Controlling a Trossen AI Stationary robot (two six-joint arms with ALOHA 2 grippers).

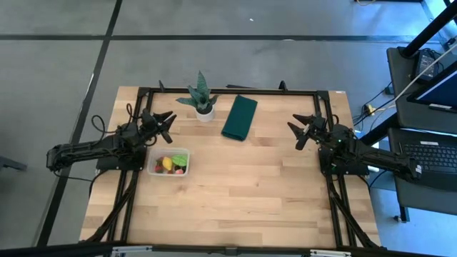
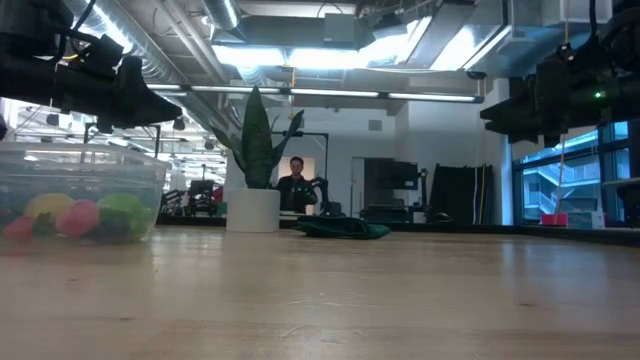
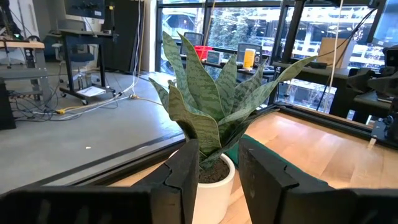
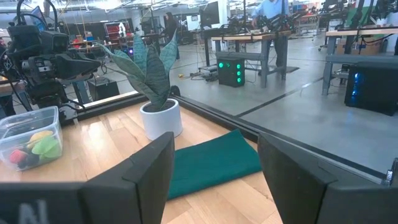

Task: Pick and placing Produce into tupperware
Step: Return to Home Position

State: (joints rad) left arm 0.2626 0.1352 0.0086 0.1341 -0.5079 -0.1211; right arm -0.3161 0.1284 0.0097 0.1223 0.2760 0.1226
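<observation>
The clear tupperware (image 1: 168, 162) sits on the table near its left side, and it also shows in the low view (image 2: 80, 200) and the right wrist view (image 4: 31, 134). The toy produce (image 1: 171, 163) lies inside it: yellow, red, light green and dark pieces (image 2: 75, 217). My left gripper (image 1: 166, 123) hovers above the table, just beyond the tupperware, open and holding nothing; its fingers (image 3: 217, 171) frame the potted plant. My right gripper (image 1: 298, 132) hovers over the table's right side, open and empty (image 4: 214, 165).
A potted plant in a white pot (image 1: 202, 103) stands near the far edge, with a folded dark green cloth (image 1: 239, 118) lying to its right. A black frame (image 1: 228, 91) runs along the table's edges. A person (image 2: 293, 183) is in the room far behind.
</observation>
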